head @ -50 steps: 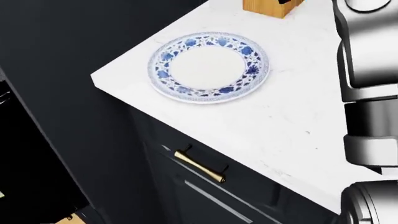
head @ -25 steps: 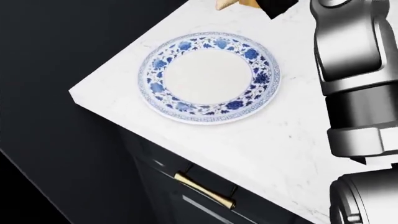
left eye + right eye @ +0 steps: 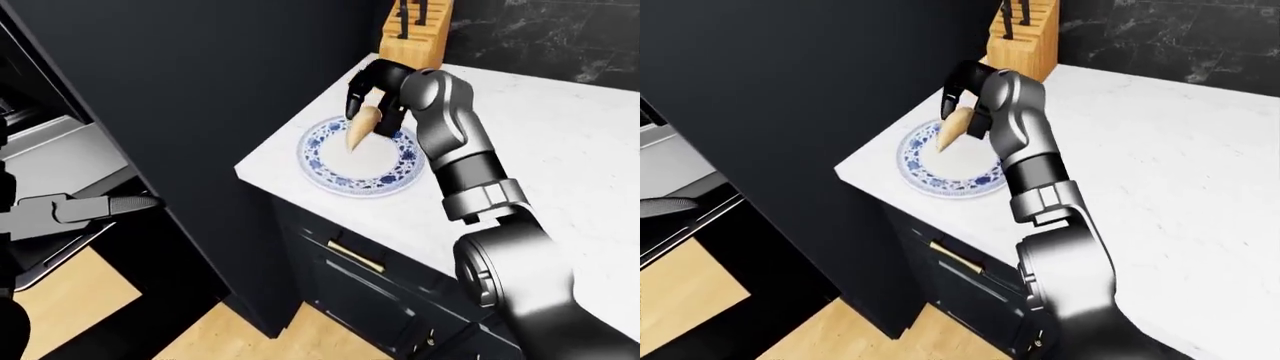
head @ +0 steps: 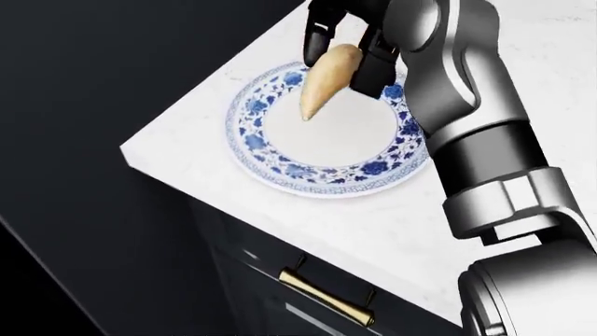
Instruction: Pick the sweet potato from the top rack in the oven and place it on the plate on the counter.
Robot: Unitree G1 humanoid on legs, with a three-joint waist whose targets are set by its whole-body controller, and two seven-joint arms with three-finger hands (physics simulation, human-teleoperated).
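My right hand (image 4: 345, 42) is shut on the pale tan sweet potato (image 4: 327, 80) and holds it tip-down just over the blue-and-white plate (image 4: 280, 164) near the corner of the white counter (image 4: 392, 231). The potato's tip hangs over the plate's upper left part; I cannot tell whether it touches. The same shows in the left-eye view, with hand (image 3: 378, 86), potato (image 3: 362, 127) and plate (image 3: 340, 176). My left hand (image 3: 125, 204) reaches out low at the left of the left-eye view, beside the open oven; its fingers are too dark to read.
A wooden knife block (image 3: 415, 34) stands on the counter past the plate. A dark tall cabinet side (image 3: 200, 112) rises left of the counter. Dark drawers with a brass handle (image 4: 322, 297) sit below the counter edge. The open oven (image 3: 50, 150) is at far left.
My right hand has come in over the plate from the upper right, carrying the sweet potato. The head view has shifted slightly.
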